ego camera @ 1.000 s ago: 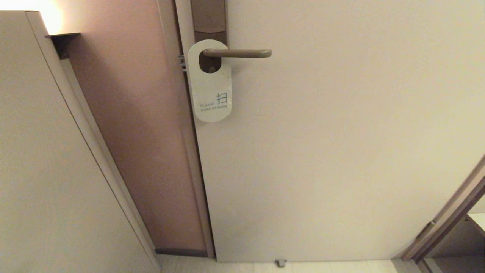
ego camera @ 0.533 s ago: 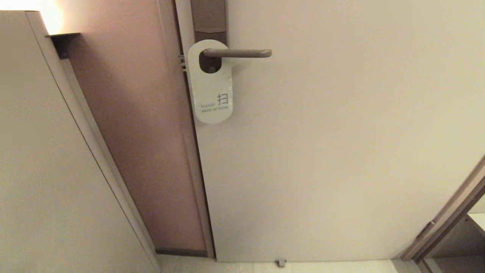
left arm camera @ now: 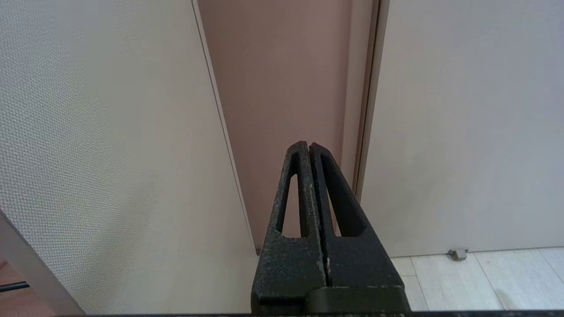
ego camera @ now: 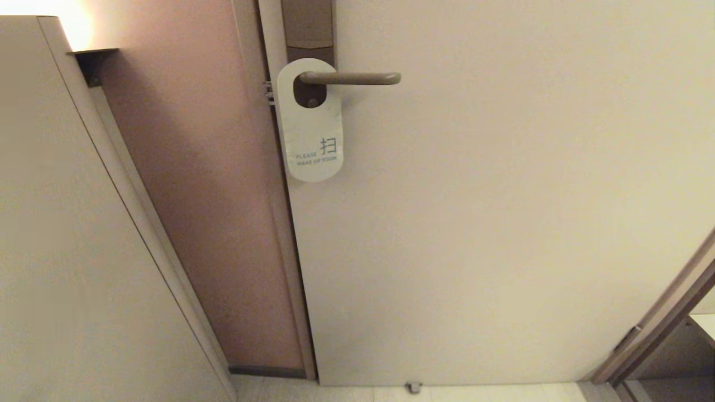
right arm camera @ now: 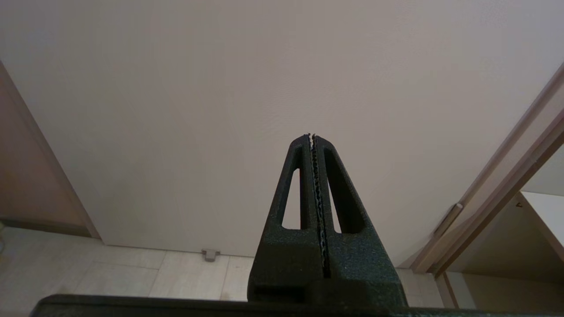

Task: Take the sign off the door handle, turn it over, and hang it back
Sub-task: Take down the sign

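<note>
White sign [ego camera: 310, 125] reading "PLEASE MAKE UP ROOM" hangs on door handle [ego camera: 352, 78], upper centre, by door edge; left gripper [left arm camera: 308, 146] and right gripper [right arm camera: 312, 137] closed, empty.

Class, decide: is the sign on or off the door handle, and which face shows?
On. The sign hangs by its oval hole over the door handle, white "PLEASE MAKE UP ROOM" face outward.

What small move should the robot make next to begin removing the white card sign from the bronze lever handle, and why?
Probably raise one arm toward the white card sign. It hangs untouched on the bronze lever handle, while the left gripper and right gripper sit shut, well above the floor.
</note>
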Controlling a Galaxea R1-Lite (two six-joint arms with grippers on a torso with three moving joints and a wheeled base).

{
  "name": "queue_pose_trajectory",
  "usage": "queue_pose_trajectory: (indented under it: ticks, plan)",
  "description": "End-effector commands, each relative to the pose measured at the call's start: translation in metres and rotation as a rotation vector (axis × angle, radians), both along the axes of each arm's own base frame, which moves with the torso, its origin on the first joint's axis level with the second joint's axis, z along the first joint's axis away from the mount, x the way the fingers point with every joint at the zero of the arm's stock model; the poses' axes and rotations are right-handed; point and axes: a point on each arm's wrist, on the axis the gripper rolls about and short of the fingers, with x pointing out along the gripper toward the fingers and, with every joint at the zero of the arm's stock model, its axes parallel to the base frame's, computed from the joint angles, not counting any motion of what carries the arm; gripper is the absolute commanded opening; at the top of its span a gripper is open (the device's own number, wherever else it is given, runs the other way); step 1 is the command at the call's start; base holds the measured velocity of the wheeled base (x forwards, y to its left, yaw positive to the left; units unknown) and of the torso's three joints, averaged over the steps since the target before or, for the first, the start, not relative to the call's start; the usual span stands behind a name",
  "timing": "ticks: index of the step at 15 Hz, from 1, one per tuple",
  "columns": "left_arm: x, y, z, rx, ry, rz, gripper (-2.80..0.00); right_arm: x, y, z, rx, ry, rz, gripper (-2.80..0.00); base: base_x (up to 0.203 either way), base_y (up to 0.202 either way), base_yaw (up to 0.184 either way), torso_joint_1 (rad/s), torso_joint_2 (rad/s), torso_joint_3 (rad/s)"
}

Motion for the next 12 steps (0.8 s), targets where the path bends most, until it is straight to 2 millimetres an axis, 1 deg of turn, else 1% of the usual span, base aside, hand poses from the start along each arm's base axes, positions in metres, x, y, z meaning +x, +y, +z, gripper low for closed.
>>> queue_pose_trajectory:
  ticks: [1, 3, 5, 9, 12]
  plan:
    - [0.000, 0.000, 0.001, 0.003, -0.006, -0.001, -2.80, 0.000, 0.000, 0.000, -0.001, 0.000, 0.000, -2.80, 0.000, 0.000, 0.000, 0.000, 0.00, 0.000]
    - [-0.005, -0.001, 0.015, -0.002, -0.043, -0.036, -2.80, 0.000, 0.000, 0.000, -0.001, 0.002, 0.000, -2.80, 0.000, 0.000, 0.000, 0.000, 0.00, 0.000]
    - [-0.006, -0.002, 0.029, -0.004, -0.035, -0.074, -2.80, 0.000, 0.000, 0.000, -0.001, 0.000, 0.000, -2.80, 0.000, 0.000, 0.000, 0.000, 0.00, 0.000]
    - [0.005, -0.002, 0.055, -0.008, 0.026, -0.086, -2.80, 0.000, 0.000, 0.000, -0.001, 0.002, 0.000, -2.80, 0.000, 0.000, 0.000, 0.000, 0.00, 0.000]
    - [0.018, -0.002, 0.080, -0.010, 0.062, -0.110, -2.80, 0.000, 0.000, 0.000, -0.001, 0.000, 0.000, -2.80, 0.000, 0.000, 0.000, 0.000, 0.00, 0.000]
